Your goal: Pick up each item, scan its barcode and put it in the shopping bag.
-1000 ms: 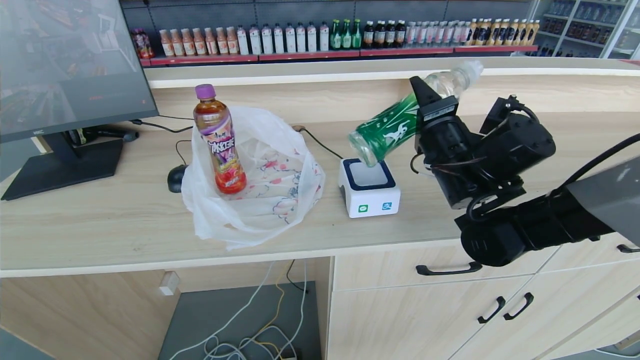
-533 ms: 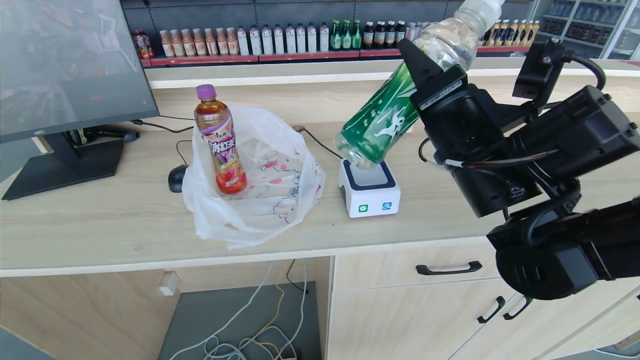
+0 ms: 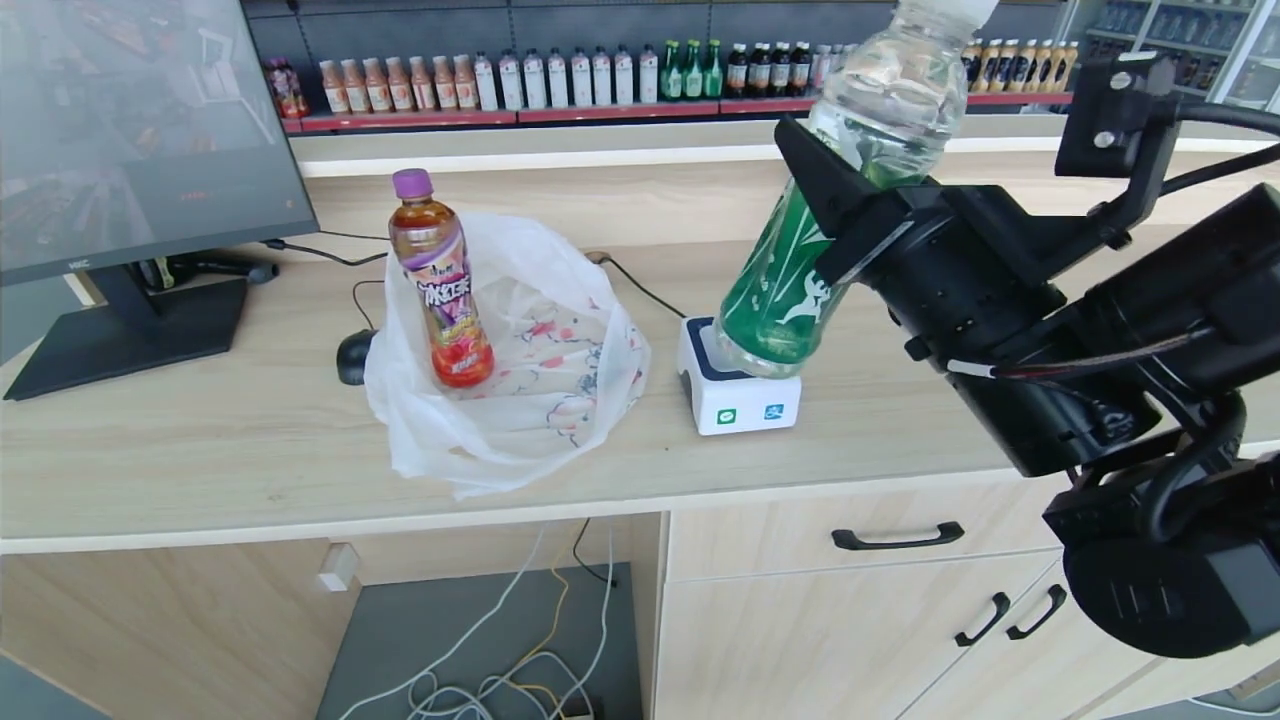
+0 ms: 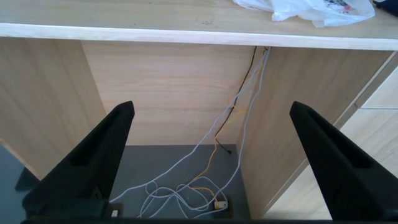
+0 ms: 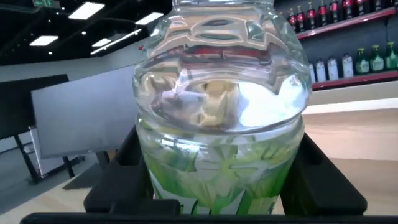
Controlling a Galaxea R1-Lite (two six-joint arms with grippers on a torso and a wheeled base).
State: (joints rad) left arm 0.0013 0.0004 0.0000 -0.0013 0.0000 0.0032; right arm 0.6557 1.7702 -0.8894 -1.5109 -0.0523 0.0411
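My right gripper [image 3: 835,215] is shut on a clear water bottle with a green label [image 3: 800,270], nearly upright, its base just above the white barcode scanner [image 3: 738,385] on the counter. The same water bottle [image 5: 217,118] sits between the dark fingers [image 5: 127,158] in the right wrist view. A white plastic shopping bag [image 3: 520,370] lies open to the scanner's left, and a purple-capped tea bottle [image 3: 440,285] stands inside it, in its left part. My left gripper [image 4: 211,155] hangs open below the counter edge, holding nothing, with a corner of the bag [image 4: 311,9] above it.
A monitor [image 3: 140,130] on a black stand is at the counter's left, with a black mouse [image 3: 352,357] and cables beside the bag. Drawers with black handles [image 3: 897,540] are below the counter. Loose cables [image 4: 205,186] lie on the floor under it. Shelves of drinks [image 3: 690,70] line the back.
My right arm has risen and come nearer, and the water bottle has swung from steeply tilted to nearly upright over the scanner. The bag and the tea bottle have not moved.
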